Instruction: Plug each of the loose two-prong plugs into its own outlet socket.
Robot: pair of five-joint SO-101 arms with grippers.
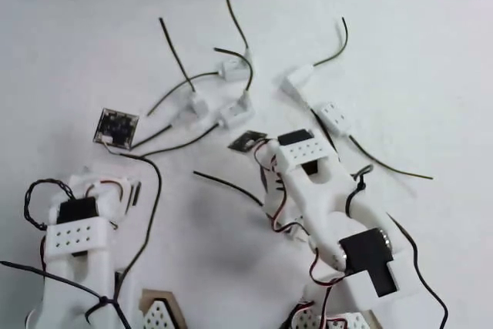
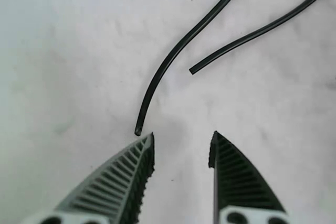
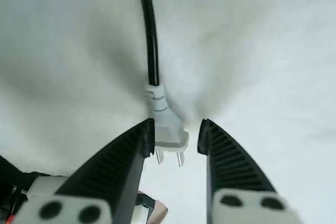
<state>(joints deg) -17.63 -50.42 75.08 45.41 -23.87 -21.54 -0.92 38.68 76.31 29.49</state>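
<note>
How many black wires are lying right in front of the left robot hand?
2. One black wire ends close to a fingertip of the open left end effector; the other wire ends farther out, beside it. More may lie outside this view.

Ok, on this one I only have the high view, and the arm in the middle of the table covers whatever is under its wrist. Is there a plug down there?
Observer: Yes. A white plastic two-prong plug on a black cable lies between the open fingers of the right gripper.
Operator: Gripped yet?
Observer: No, there is a gap between the plug and one finger.
Operator: Which way does it face?
Observer: Its metal prongs point back toward the gripper's base.
</note>
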